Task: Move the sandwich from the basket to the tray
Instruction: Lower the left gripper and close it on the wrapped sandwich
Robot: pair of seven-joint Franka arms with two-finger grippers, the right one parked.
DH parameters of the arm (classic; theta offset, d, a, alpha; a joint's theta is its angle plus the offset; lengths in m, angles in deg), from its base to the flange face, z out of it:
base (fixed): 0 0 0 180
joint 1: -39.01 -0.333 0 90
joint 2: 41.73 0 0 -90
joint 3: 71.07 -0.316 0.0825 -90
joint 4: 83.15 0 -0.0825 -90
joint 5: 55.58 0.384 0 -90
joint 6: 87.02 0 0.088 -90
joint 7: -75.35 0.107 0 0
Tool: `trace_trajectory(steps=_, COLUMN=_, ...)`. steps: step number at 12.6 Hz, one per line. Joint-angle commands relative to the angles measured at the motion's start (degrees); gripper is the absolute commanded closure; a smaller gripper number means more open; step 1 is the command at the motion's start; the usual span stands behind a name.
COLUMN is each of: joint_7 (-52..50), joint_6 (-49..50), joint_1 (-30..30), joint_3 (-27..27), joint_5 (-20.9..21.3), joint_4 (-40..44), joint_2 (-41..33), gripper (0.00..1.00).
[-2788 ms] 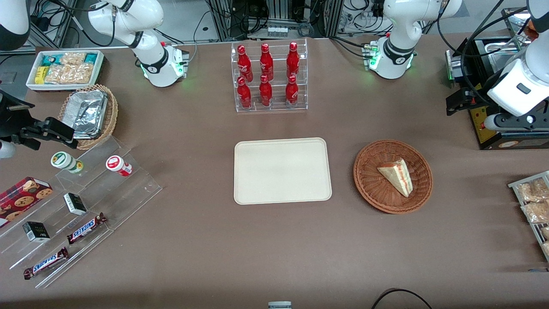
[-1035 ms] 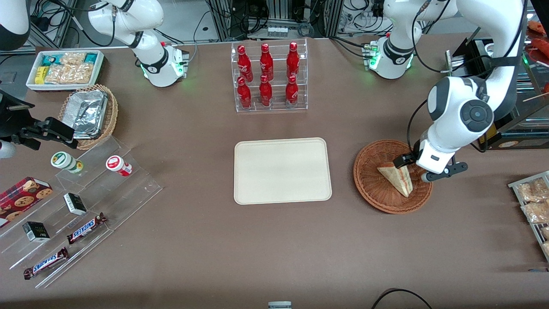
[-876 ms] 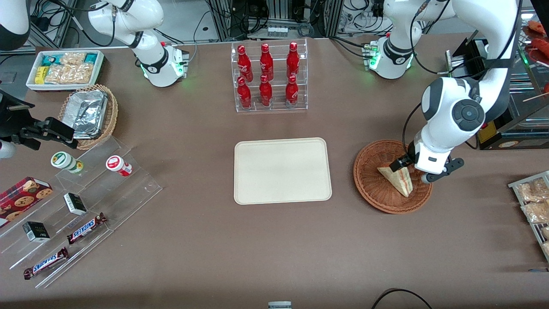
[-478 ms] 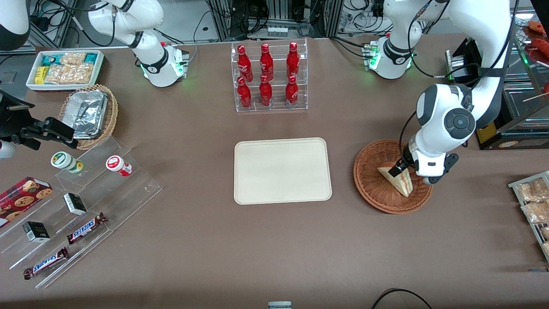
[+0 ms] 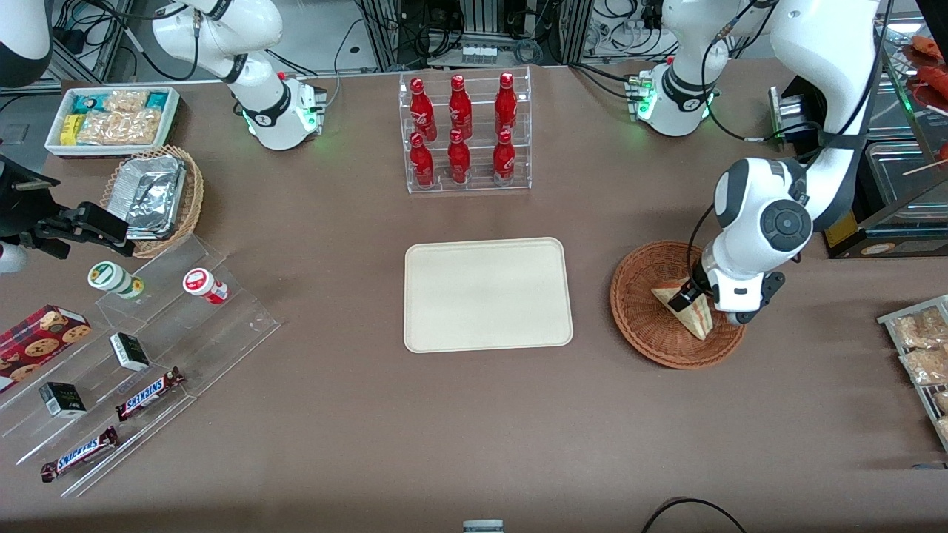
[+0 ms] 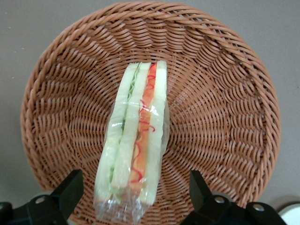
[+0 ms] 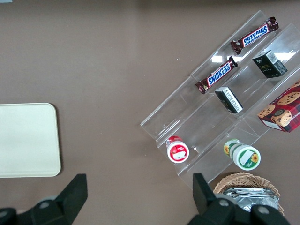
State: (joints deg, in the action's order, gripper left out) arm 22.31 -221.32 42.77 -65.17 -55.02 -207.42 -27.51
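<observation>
The left arm's gripper [image 5: 695, 292] is still above the round wicker basket [image 5: 643, 320] and the sandwich [image 5: 686, 310], which lies in the basket, while the cream tray [image 5: 487, 294] sits bare beside the basket, toward the parked arm's end.

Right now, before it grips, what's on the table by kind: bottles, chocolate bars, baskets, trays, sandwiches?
Red bottles: 6
Snickers bars: 2
Wicker baskets: 2
Tray: 1
Sandwich: 1, in the reddish basket
Total: 12
The gripper hangs open, above the sandwich.
</observation>
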Motion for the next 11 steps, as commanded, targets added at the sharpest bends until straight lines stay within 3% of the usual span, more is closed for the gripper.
trace_trajectory(steps=1, joint_7=-1.2, joint_6=-3.0, joint_1=-0.2, joint_3=0.0, joint_5=0.2, joint_4=-0.7, joint_2=1.5, gripper=0.00)
trace_trajectory(steps=2, joint_7=-1.2, joint_6=-3.8, joint_1=-0.2, joint_3=0.0, joint_5=0.2, joint_4=-1.3, joint_2=1.7, gripper=0.01)
trace_trajectory(steps=3, joint_7=-1.3, joint_6=-3.9, joint_1=-0.2, joint_3=0.0, joint_5=0.2, joint_4=-1.4, joint_2=1.9, gripper=0.13)
trace_trajectory(steps=4, joint_7=-1.3, joint_6=-3.9, joint_1=-0.2, joint_3=0.0, joint_5=0.2, joint_4=-1.5, joint_2=1.9, gripper=0.39)
trace_trajectory(steps=5, joint_7=-1.4, joint_6=-3.9, joint_1=-0.2, joint_3=-0.1, joint_5=0.2, joint_4=-1.7, joint_2=1.9, gripper=0.59)
trace_trajectory(steps=6, joint_7=-1.4, joint_6=-3.9, joint_1=-0.2, joint_3=-0.1, joint_5=0.2, joint_4=-2.2, joint_2=1.8, gripper=0.76)
trace_trajectory(steps=7, joint_7=-1.4, joint_6=-3.4, joint_1=-0.2, joint_3=-0.1, joint_5=0.2, joint_4=-2.1, joint_2=1.3, gripper=0.85)
trace_trajectory(steps=9, joint_7=-1.5, joint_6=-2.1, joint_1=-0.2, joint_3=-0.1, joint_5=0.2, joint_4=-1.4, joint_2=-0.4, gripper=0.87)
trace_trajectory(steps=11, joint_7=-1.5, joint_6=7.4, joint_1=-0.2, joint_3=-0.1, joint_5=0.1, joint_4=3.7, joint_2=-2.5, gripper=0.87)
